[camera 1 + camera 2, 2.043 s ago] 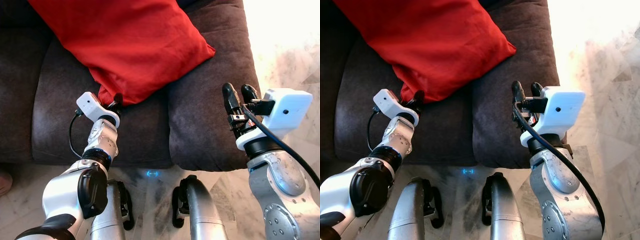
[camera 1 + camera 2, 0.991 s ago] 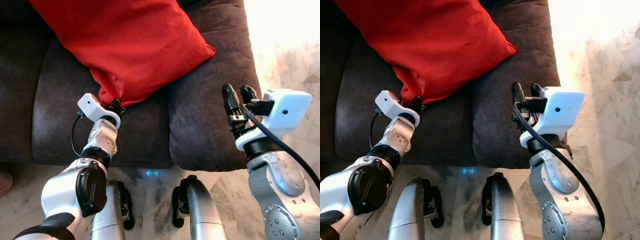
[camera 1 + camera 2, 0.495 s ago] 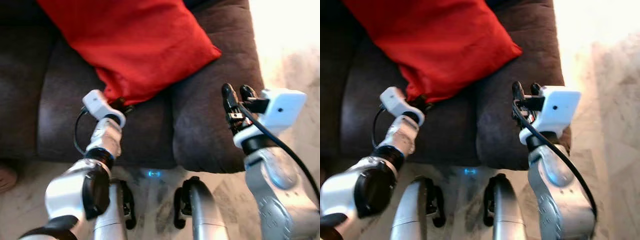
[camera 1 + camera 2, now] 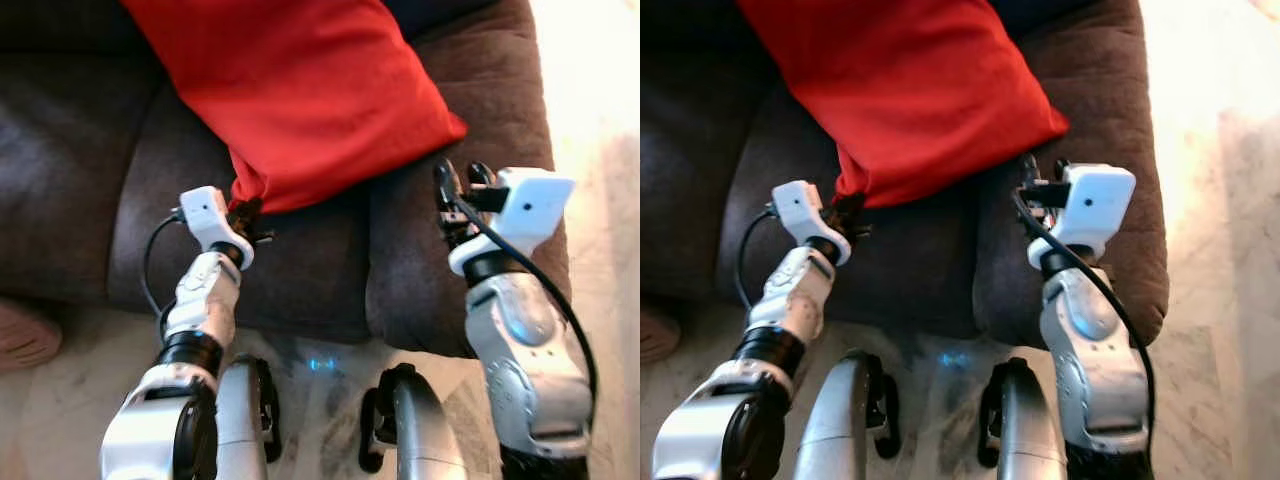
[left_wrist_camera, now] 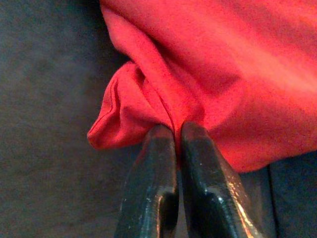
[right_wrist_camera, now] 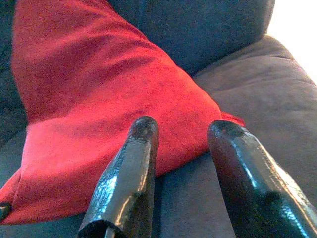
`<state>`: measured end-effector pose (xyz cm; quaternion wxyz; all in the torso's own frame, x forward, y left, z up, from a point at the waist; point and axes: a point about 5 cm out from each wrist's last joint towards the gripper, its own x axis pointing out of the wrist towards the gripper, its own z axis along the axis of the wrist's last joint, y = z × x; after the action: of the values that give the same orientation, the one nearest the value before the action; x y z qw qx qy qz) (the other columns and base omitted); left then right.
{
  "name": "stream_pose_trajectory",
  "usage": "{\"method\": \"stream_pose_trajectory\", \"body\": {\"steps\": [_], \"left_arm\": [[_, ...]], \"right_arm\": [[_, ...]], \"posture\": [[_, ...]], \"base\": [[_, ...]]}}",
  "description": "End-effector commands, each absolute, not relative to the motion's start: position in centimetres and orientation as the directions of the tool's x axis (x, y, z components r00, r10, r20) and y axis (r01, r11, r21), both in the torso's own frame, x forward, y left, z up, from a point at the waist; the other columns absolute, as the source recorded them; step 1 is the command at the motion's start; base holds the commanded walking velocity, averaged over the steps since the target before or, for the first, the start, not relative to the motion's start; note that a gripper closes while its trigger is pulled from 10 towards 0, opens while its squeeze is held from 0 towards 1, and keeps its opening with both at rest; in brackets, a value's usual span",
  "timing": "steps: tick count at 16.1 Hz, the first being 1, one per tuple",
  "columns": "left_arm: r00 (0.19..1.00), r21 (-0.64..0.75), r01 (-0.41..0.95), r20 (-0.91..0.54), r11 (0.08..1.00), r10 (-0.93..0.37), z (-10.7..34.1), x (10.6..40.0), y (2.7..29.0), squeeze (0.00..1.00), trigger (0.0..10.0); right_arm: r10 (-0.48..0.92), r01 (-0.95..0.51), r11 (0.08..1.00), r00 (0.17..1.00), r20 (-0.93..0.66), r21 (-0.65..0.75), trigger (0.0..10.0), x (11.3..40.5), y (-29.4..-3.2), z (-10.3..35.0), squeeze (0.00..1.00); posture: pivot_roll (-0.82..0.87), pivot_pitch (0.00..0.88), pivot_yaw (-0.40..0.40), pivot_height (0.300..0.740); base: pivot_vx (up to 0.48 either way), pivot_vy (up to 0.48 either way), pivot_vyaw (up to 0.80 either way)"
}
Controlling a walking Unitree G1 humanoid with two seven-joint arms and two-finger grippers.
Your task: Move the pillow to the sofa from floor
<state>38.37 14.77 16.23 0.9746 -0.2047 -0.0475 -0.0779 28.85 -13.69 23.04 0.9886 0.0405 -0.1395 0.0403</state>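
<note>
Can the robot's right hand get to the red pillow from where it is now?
Probably yes. The right hand is open, hanging just above the sofa beside the red pillow corner, with nothing between them. The left hand is already pinching the pillow's other corner.

The pillow (image 4: 300, 90) is red, with smooth and slightly shiny cloth. It lies on the dark brown sofa (image 4: 90, 180), across the seat cushions, and its upper part leans toward the backrest. One lower corner (image 5: 124, 119) is bunched into folds. The other corner (image 4: 450, 128) rests on the right cushion.
</note>
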Motion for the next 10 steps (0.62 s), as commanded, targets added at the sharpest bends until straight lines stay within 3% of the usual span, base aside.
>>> {"method": "stream_pose_trajectory", "body": {"steps": [1, 10], "left_arm": [[0.988, -0.371, 0.145, 0.102, 0.917, -0.115, 15.7, 37.8, 16.0, 0.00, 10.0], [0.981, -0.244, 0.195, 0.040, 0.950, -0.191, 16.3, 32.4, 19.6, 0.00, 10.0]], "right_arm": [[0.063, -0.087, 0.993, 0.957, 0.283, 0.074, 10.0, 29.0, -13.8, 22.7, 0.00], [0.093, -0.120, 0.991, 0.934, 0.345, 0.058, 10.0, 31.0, -13.8, 23.0, 0.00]], "posture": [[-0.02, 0.292, 0.061, 0.631], [0.03, 0.227, 0.044, 0.631]], "base": [[0.000, 0.000, 0.00], [0.000, 0.000, 0.00]]}}
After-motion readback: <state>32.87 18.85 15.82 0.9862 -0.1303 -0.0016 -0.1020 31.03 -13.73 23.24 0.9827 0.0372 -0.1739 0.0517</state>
